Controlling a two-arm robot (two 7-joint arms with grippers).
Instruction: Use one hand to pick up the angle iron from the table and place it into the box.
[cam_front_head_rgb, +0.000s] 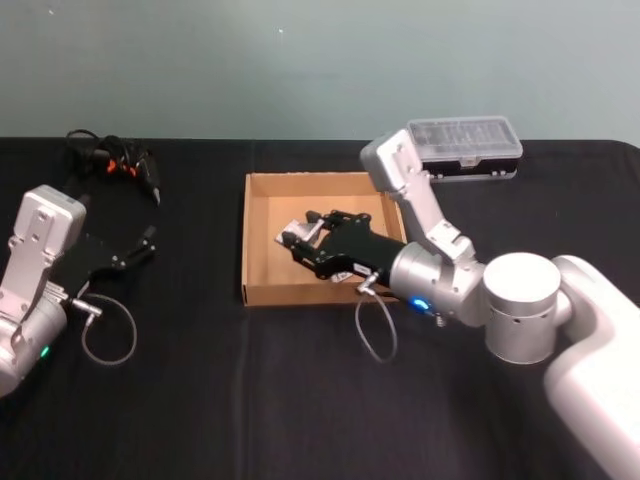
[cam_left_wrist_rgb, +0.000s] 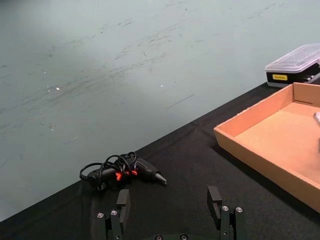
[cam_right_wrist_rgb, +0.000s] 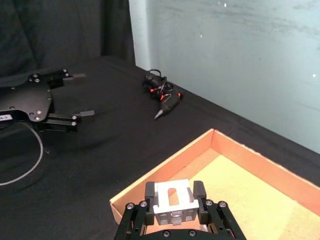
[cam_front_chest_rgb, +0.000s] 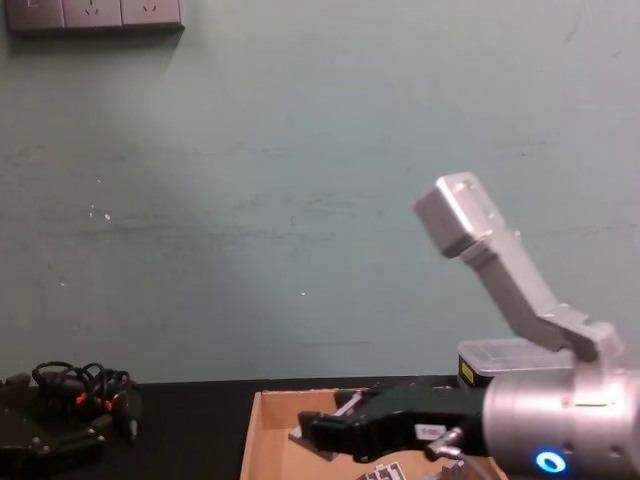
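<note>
A: Where is the angle iron (cam_right_wrist_rgb: 173, 202)?
B: Clamped between the fingers of the right gripper (cam_front_head_rgb: 301, 238), which hangs over the box (cam_front_head_rgb: 262, 189) at mid-frame in the head view. The right wrist view shows the pale metal piece pinched from both sides, above the box's near corner.

A: How much room is there around the box?
B: The table (cam_front_head_rgb: 200, 400) is bare black along the box's front edge and to its left. Inside, the tan floor looks bare along the left wall and at the back; the right arm covers the right wall and part of the front wall.

A: What else stands about?
B: A clear-lidded case (cam_front_head_rgb: 466, 146) sits just behind the box's far right corner, at upper right. A glue gun (cam_front_head_rgb: 112, 160) with tangled cable lies at upper left, well apart from the box. Neither lies between the gripper and the box floor.

A: And the left arm?
B: The left gripper (cam_front_head_rgb: 148, 242) rests at the left edge of the frame, fingers spread apart and holding nothing, well clear of the box
</note>
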